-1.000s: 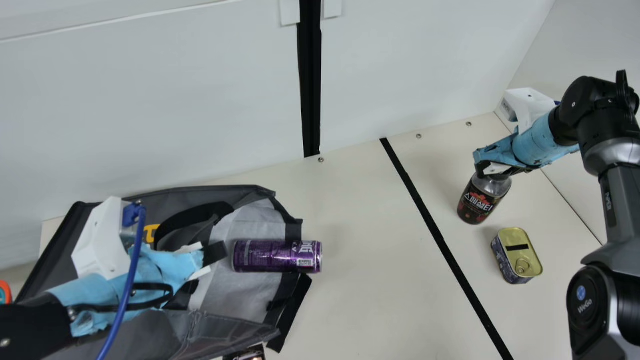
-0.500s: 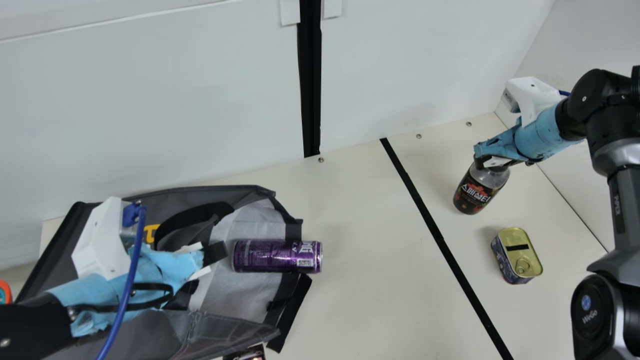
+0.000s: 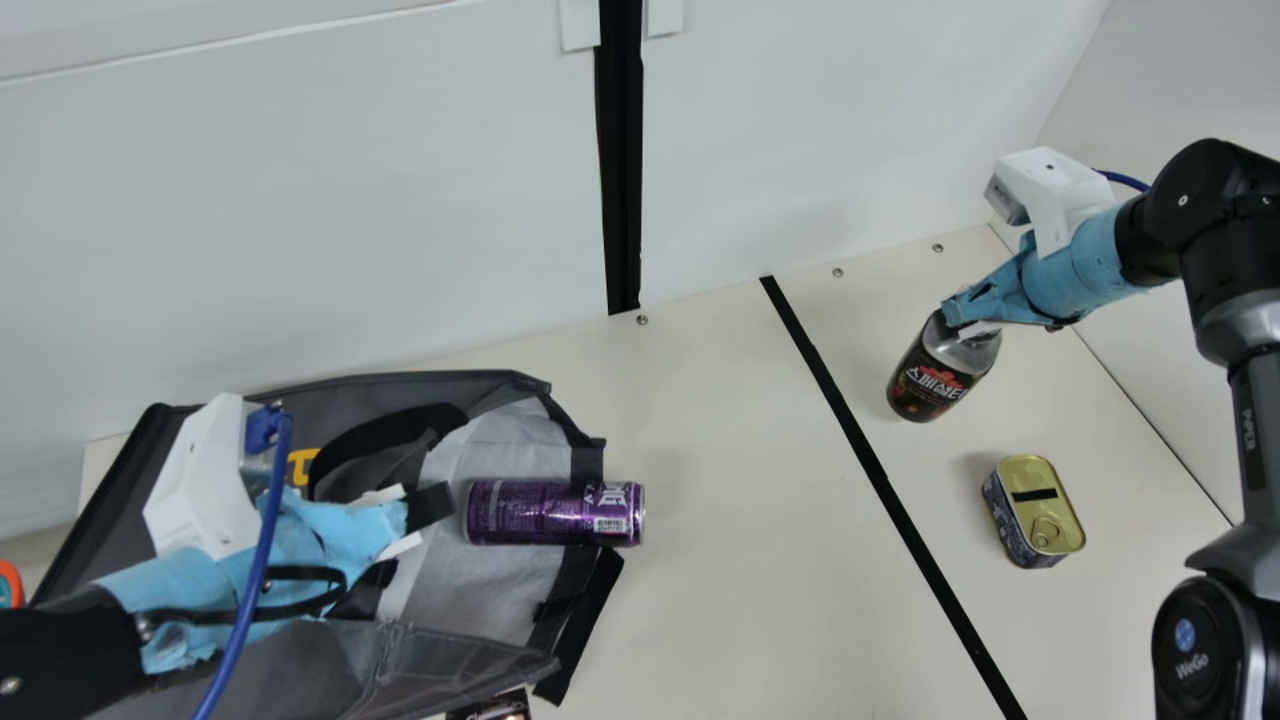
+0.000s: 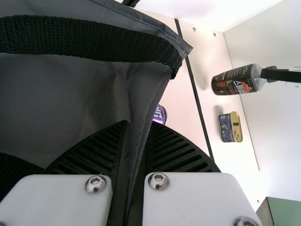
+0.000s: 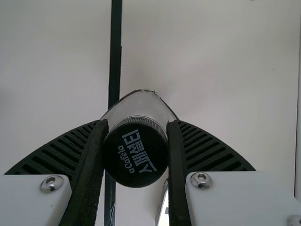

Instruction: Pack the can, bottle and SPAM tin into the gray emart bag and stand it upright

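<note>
In the main view my right gripper (image 3: 968, 318) holds the dark bottle (image 3: 930, 382) by its neck, tilted. The right wrist view shows the black cap (image 5: 135, 153) between the fingers of my right gripper (image 5: 135, 150). The gray bag (image 3: 490, 590) lies on its side at the left, with the purple can (image 3: 553, 513) lying partly in its mouth. My left gripper (image 3: 425, 518) is at the bag's opening; in the left wrist view the left gripper (image 4: 136, 136) is shut on the gray bag's edge (image 4: 151, 89). The SPAM tin (image 3: 1034, 510) stands on the table near the bottle.
A black tape line (image 3: 880, 480) runs along the table (image 3: 740, 560) between the can and the tin. White walls rise behind. Part of a dark printed item (image 3: 495, 706) shows below the bag, and an orange-rimmed object (image 3: 10, 584) at the left edge.
My right gripper has moved a little up and to the left in the main view, carrying the bottle away from the tin. My left arm, the bag and the can have kept still.
</note>
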Motion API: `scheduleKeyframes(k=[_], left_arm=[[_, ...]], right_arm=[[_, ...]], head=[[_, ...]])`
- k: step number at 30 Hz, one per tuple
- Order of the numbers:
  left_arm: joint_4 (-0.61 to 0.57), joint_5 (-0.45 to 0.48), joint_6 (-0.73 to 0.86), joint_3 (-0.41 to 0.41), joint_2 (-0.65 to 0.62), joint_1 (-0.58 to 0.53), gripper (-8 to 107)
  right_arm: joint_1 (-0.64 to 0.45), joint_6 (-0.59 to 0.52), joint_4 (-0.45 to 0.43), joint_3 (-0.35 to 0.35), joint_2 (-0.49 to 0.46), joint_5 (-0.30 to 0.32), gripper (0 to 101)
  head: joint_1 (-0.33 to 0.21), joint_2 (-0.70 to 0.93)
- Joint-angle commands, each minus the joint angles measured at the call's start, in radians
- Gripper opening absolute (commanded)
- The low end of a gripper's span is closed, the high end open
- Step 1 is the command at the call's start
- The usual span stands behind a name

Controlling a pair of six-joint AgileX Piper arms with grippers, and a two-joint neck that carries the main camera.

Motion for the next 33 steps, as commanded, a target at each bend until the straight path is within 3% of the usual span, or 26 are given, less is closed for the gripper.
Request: scheduleKeyframes(k=[1,33], left_arm=[[0.0,0.0,0.0,0.0,0.0,0.0,-8],[0.0,0.0,0.0,0.0,0.0,0.0,-8]], right_arm=[[0.004,-0.017,0.006,0.007,-0.007,-0.001,0],[0.205,-0.264,0.039,0.175,-0.162,-0.001,0]], head=[[-0.024,-0.001],[-0.024,-0.001]])
